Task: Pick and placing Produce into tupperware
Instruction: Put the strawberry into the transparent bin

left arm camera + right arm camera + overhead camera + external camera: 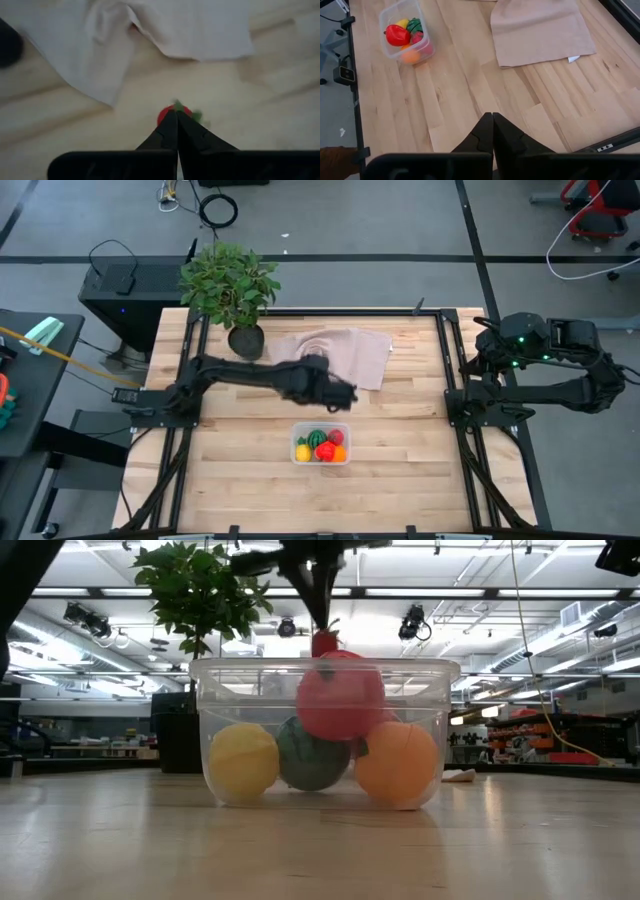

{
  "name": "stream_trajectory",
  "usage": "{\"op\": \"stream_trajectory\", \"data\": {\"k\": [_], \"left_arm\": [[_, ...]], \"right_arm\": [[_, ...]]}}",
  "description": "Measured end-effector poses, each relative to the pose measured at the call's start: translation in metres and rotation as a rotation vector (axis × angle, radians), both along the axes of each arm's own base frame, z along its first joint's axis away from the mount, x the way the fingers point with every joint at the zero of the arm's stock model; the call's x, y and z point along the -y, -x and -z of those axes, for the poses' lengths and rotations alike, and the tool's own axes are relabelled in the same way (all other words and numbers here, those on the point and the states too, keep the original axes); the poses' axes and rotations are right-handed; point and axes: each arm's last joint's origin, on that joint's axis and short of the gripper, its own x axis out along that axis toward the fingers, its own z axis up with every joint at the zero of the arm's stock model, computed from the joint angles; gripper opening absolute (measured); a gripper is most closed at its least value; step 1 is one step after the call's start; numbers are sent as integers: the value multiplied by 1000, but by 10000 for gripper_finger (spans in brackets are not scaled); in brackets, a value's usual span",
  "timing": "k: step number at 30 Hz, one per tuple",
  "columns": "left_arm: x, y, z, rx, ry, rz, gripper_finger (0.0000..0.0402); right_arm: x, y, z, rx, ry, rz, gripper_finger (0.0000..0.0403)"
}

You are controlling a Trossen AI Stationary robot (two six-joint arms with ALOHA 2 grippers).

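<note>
The tupperware [325, 730] holds produce [320, 446]; both end effectors closed, the left pinching a small red produce piece, the right empty, over bare table [400, 480].

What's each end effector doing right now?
Left end effector: closed, apparently pinching a small red produce piece near the beige cloth.
Right end effector: closed, holding nothing, parked at the table's right side.

In the left wrist view, a red piece of produce [171, 113] with a green top is largely hidden behind the closed fingertips of the left gripper [176, 116], and its type cannot be told. The beige cloth [150, 35] beyond it is blurred and cut off by the frame edge. In the low view, the container's [325, 730] dark green piece [308, 755] sits partly behind a red one [340, 695].
</note>
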Motion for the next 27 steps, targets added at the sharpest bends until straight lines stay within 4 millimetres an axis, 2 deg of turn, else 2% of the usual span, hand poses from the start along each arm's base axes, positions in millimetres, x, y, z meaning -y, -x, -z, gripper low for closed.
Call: {"op": "stream_trajectory", "data": {"k": [7,15,21,27], "left_arm": [[54,4,-6,147,71,5,1],[101,19,-5,173,151,-3,0],[118,44,0,43,163,-105,0],[121,45,1,58,176,-154,0]], "right_arm": [[0,0,0,1,-6,-4,7],[0,0,0,3,-12,-9,8],[0,0,0,3,-12,-9,6],[0,0,0,3,-11,-10,7]]}}
